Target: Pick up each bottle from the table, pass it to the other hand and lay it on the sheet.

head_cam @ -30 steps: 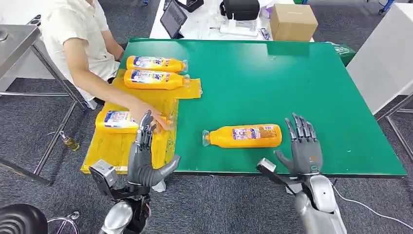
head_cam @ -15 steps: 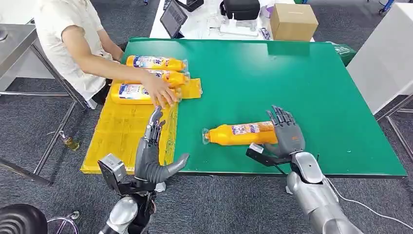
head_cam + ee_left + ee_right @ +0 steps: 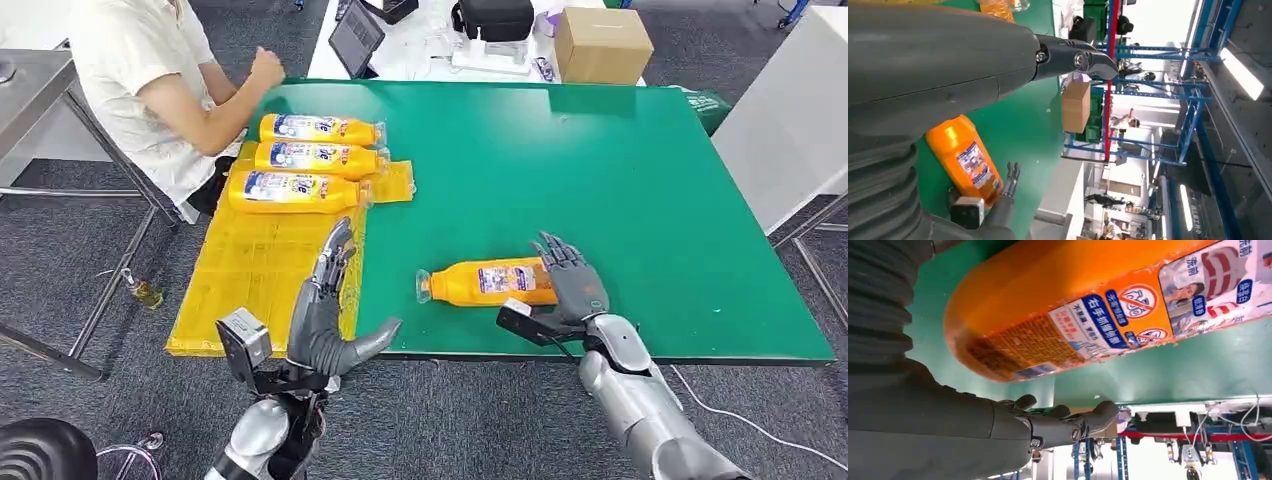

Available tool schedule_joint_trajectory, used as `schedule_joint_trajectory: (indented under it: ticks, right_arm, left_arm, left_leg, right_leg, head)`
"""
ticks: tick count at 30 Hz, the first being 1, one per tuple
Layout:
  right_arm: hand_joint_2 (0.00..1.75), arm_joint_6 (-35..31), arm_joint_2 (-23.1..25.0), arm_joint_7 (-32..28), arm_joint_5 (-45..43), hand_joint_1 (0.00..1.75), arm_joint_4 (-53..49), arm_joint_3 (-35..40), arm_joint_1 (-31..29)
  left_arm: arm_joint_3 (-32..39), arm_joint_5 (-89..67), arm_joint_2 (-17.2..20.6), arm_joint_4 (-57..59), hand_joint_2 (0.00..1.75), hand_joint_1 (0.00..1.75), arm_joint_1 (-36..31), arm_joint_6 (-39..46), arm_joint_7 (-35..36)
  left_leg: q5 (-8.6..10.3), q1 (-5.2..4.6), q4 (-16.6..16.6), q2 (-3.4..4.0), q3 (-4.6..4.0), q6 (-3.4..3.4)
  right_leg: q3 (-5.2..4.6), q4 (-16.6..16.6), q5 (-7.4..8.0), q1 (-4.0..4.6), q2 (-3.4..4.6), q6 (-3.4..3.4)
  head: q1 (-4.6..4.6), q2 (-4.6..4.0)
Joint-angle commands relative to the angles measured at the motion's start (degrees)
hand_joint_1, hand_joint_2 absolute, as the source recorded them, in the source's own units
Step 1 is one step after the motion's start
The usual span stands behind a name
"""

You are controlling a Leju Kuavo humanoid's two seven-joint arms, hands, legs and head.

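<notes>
The left robot hand (image 3: 325, 315) hovers at the near edge of the green surface (image 3: 560, 170), fingers spread and straight, holding nothing, above the yellow sheet (image 3: 260, 280). The right robot hand (image 3: 572, 285) lies against the base end of an orange bottle (image 3: 480, 282) lying on its side on the surface; whether its fingers grip it I cannot tell. Farther off, three bottles (image 3: 295, 190) lie side by side on the sheet, beside a seated person (image 3: 150, 80).

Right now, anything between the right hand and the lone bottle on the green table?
Nothing visible. The right hand is already at the base end of the bottle, fingers over it. Bare green table surrounds it.
</notes>
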Motion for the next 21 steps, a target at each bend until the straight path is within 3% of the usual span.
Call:
schedule_joint_trajectory:
  ticks: [1, 9, 16, 21]
  right_arm:
    - [1.75, 7.20, -0.43, 0.39, -4.57, 0.00, 5.36, 3.42, -4.33]
    - [1.75, 10.03, -2.18, 2.64, -3.42, 0.00, 8.80, 6.81, -8.85]
    - [1.75, 17.27, -2.27, 4.15, -2.45, 0.00, 11.99, 9.61, -13.61]
    - [1.75, 17.05, -1.71, 3.35, -3.83, 0.00, 12.04, 8.92, -13.02]
  left_arm:
    - [-1.53, 4.46, 1.59, 4.45, 1.75, 0.00, -2.12, -6.27, 3.34]
    - [-1.77, 4.22, 1.60, 5.38, 1.75, 0.00, -3.32, -8.62, 3.96]
    - [-2.49, 4.18, 1.31, 6.07, 1.75, 0.00, -4.17, -10.38, 4.19]
    - [-2.77, 3.90, 1.51, 6.17, 1.75, 0.00, -4.29, -10.84, 3.99]
  left_leg:
    - [-0.09, 0.00, -0.04, 0.12, 0.27, 0.05]
    - [-0.08, -0.01, -0.02, 0.11, 0.25, 0.07]
    - [-0.05, -0.03, -0.01, 0.10, 0.14, 0.05]
    - [-0.09, 0.01, -0.03, 0.10, 0.28, 0.05]
  right_leg:
    - [0.24, -0.05, -0.06, 0.05, 0.04, -0.17]
    - [0.22, -0.02, -0.06, 0.03, 0.02, -0.18]
    - [0.11, 0.00, -0.03, 0.00, 0.03, -0.12]
    - [0.26, -0.04, -0.07, 0.06, 0.00, -0.18]
  head:
    - [-0.02, 0.00]
    - [0.00, 0.00]
    - [0.00, 0.00]
    - [0.00, 0.00]
